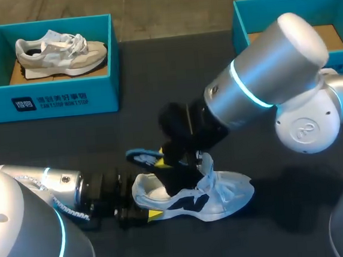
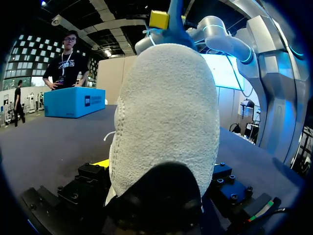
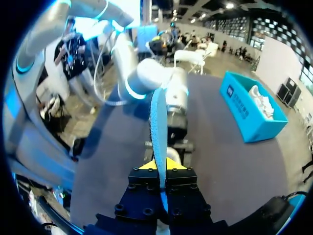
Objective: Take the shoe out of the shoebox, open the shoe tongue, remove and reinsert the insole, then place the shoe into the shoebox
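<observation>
Dark table (image 1: 173, 74); shoe (image 1: 232, 198) mid-front; shoebox (image 1: 49, 100) far left.

Dark table (image 1: 155, 76): shoe (image 1: 228, 197), two shoeboxes (image 1: 55, 102) (image 1: 241, 29)

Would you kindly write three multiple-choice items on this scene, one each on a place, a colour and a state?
1. Where is the white sneaker with the dark logo?
A. In the left shoebox
B. On the table
C. In the right shoebox

2. What colour is the insole?
A. Blue
B. Red
C. Black

3. The right gripper is:
A. Open
B. Shut on the insole
C. Shut on a lace

Answers: 1 B, it lies on the dark tabletop; 2 A, the thin strip is blue; 3 B, both fingers pinch it.
</observation>
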`<state>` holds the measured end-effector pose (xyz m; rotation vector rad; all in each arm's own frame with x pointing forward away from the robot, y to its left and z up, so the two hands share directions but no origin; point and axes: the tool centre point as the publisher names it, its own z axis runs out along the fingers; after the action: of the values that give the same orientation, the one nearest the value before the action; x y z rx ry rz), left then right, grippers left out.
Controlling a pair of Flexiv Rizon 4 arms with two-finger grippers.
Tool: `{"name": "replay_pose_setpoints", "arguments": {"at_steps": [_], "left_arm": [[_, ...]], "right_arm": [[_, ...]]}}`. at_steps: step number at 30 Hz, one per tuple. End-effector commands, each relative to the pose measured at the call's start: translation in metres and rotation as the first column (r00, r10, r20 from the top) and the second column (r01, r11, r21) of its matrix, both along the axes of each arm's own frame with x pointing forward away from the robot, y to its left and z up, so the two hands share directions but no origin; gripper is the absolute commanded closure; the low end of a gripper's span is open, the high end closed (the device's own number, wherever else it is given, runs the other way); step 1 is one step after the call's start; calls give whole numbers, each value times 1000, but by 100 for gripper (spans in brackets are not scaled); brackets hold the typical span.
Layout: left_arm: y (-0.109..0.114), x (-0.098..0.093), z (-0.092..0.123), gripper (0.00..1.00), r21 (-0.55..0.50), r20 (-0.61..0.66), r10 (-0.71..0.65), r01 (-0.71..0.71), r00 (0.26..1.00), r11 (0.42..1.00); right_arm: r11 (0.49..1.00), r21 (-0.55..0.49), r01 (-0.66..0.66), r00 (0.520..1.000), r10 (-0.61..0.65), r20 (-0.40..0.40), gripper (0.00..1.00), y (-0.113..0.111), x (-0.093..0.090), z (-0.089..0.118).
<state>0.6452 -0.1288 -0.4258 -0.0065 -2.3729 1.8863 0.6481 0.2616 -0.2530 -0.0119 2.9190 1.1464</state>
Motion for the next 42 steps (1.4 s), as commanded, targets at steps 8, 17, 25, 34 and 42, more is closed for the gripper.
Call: {"name": "replay_pose_setpoints", "arguments": {"at_steps": [8,17,25,34,42], "left_arm": [[1,2,-3,100,2,0,1,-1,1000,1000],[1,2,-3,100,2,0,1,-1,1000,1000],[1,2,-3,100,2,0,1,-1,1000,1000],[1,2,-3,100,2,0,1,-1,1000,1000],[1,2,-3,100,2,0,1,-1,1000,1000]], "right_arm": [[964,261,41,994,-14,-107,100,-17,3,52],[899,410,153,977,-74,-201,100,-24,0,75],[899,410,153,977,-74,-201,100,-24,0,75],[871,436,228,970,-163,-181,100,-37,5,125],[861,411,299,951,-232,-205,100,-45,3,175]]}}
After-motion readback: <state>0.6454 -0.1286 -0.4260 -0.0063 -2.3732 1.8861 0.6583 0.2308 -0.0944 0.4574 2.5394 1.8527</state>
